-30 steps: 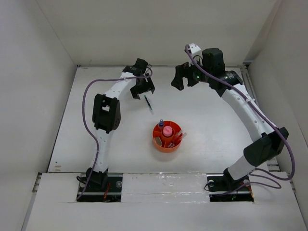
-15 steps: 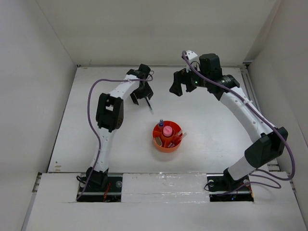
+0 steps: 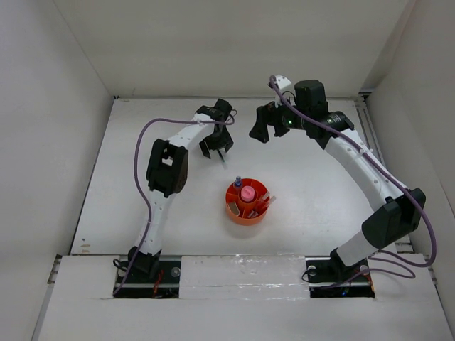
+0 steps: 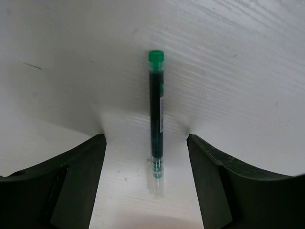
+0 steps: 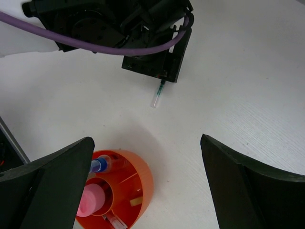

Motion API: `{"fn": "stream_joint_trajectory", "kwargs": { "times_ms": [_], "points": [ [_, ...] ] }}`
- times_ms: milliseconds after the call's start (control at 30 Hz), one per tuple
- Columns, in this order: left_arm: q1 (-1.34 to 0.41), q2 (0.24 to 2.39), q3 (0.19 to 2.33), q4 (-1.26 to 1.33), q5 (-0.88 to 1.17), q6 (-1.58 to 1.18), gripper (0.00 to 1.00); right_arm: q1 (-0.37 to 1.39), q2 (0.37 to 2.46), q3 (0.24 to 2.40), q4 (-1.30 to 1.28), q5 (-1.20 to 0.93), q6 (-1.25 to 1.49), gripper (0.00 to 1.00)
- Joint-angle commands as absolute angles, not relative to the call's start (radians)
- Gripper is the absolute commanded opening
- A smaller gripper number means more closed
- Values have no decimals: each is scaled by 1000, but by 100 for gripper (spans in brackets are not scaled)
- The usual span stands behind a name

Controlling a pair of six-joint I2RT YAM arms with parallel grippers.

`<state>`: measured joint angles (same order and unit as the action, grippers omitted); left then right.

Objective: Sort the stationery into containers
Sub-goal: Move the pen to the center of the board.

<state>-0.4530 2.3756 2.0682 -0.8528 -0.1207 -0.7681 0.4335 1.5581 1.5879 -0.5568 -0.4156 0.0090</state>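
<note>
Straddles the dark pen [image 4: 156, 119] with the left gripper [image 4: 144, 140], jaws wide apart, neither finger touching it. Lies flat on the table [image 4: 238, 57], green cap farthest from the wrist. Holds the right gripper [image 5: 147, 140] above the table, jaws also apart and empty, near the orange tray [image 5: 143, 186]; pink tube [image 5: 88, 202] apparently upright in its central cup.

White arm links [image 3: 355, 153], black joints [image 3: 167, 167], purple cables [image 5: 105, 47]
</note>
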Motion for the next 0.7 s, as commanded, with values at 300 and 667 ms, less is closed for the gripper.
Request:
{"fn": "stream_joint_trajectory", "kwargs": {
  "times_ms": [300, 667],
  "points": [
    [-486, 2330, 2019, -922, -169, -801, 61, 442, 1519, 1583, -491, -448, 28, 99],
    [-486, 2368, 2048, -969, -212, -801, 51, 442, 1509, 1574, -482, -457, 28, 99]
  ]
}}
